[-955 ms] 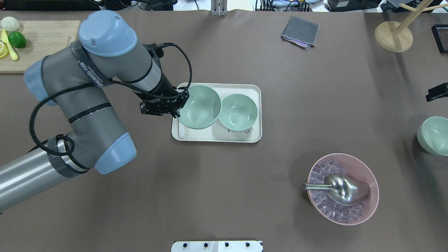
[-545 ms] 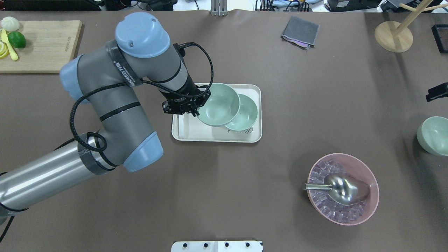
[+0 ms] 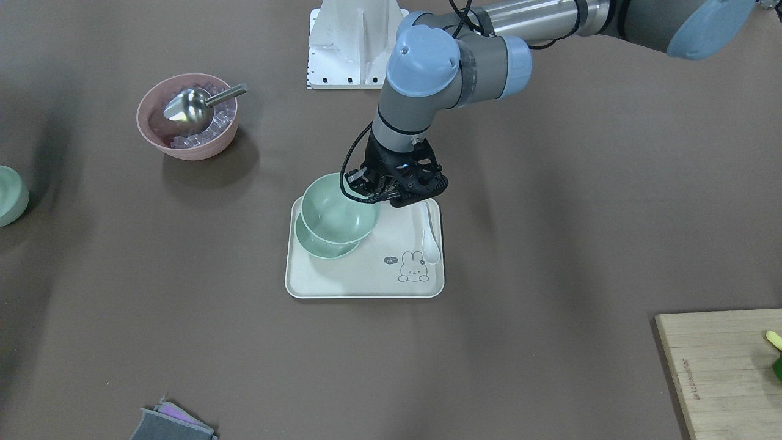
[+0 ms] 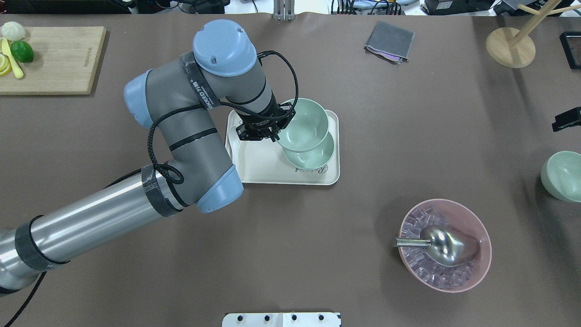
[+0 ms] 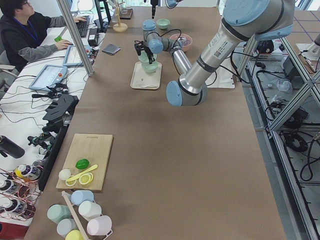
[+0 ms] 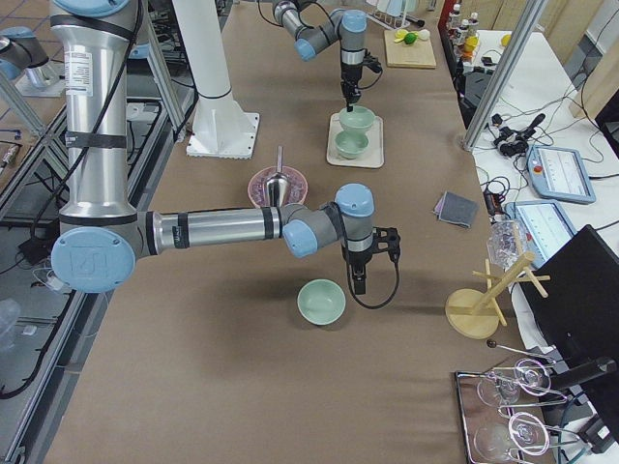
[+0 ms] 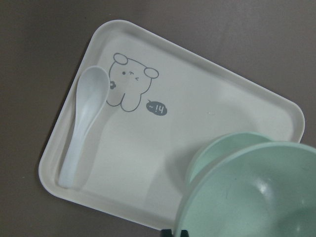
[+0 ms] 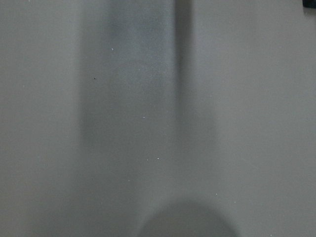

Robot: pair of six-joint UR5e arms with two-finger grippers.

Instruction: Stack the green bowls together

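My left gripper [image 4: 276,135] is shut on the rim of a green bowl [image 4: 303,125] and holds it, lifted, partly over a second green bowl [image 4: 314,159] that sits on the white tray [image 4: 254,169]. The front view shows the held bowl [image 3: 339,208] overlapping the lower bowl [image 3: 317,247]. The left wrist view shows the held bowl [image 7: 256,197] and the lower one [image 7: 210,153]. A third green bowl [image 4: 563,176] stands alone at the far right. My right gripper [image 6: 360,285] hovers beside that bowl [image 6: 321,302]; I cannot tell whether it is open or shut.
A white spoon [image 7: 84,128] lies along the tray's left side. A pink bowl [image 4: 486,247] with ice and a metal scoop stands front right. A cutting board [image 4: 50,59], a grey cloth [image 4: 389,41] and a wooden stand [image 4: 510,47] are at the back.
My left arm has carried the held bowl to the right, from the tray's left side to over the second bowl. The other bowls have not moved.
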